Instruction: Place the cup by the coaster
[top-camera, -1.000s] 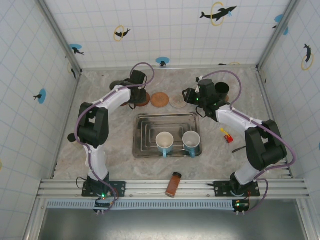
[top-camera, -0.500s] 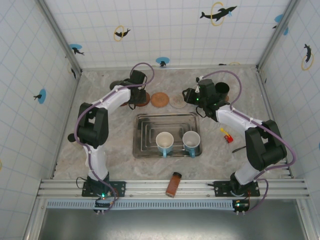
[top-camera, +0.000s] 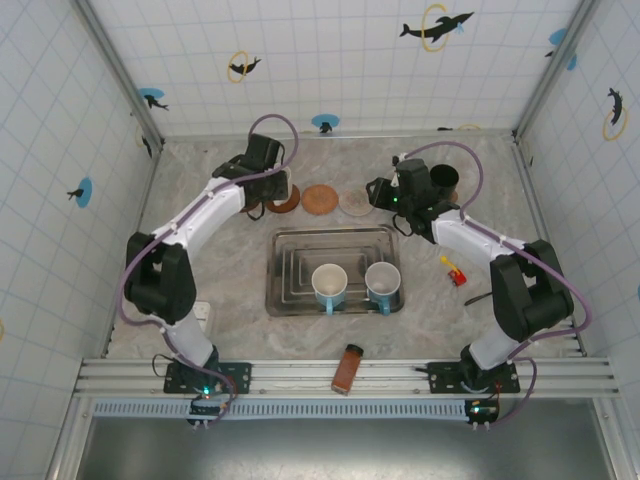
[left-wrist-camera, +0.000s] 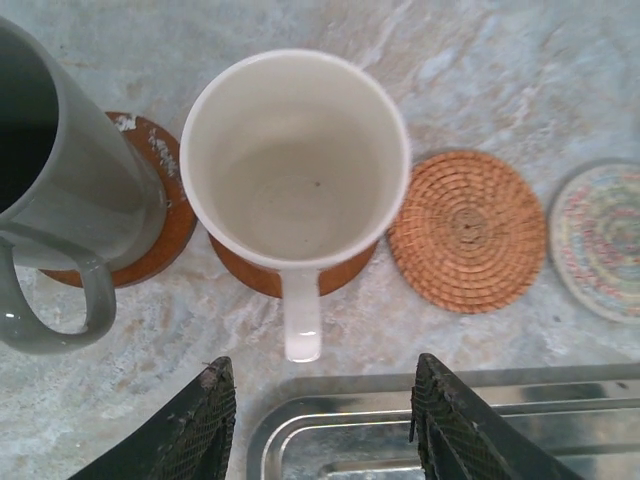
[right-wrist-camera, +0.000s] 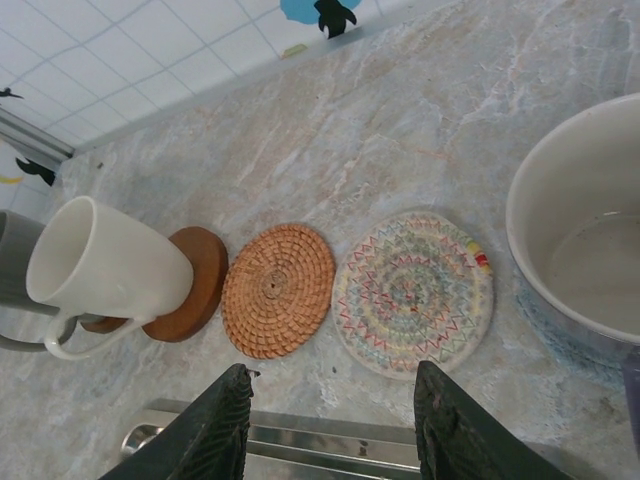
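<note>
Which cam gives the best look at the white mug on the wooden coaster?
Left wrist: the white mug is seen straight down, with rim, empty inside, handle and the wooden coaster beneath all clear. Right wrist shows the mug side-on near the frame's left edge. Top external shows it small and distant.

You have a steel tray (top-camera: 300, 262) lying in the middle of the worktop (top-camera: 235, 300). Right of it you'll see a small red-and-yellow toy (top-camera: 453, 269). A brown bottle (top-camera: 347, 368) lies at the near edge.
</note>
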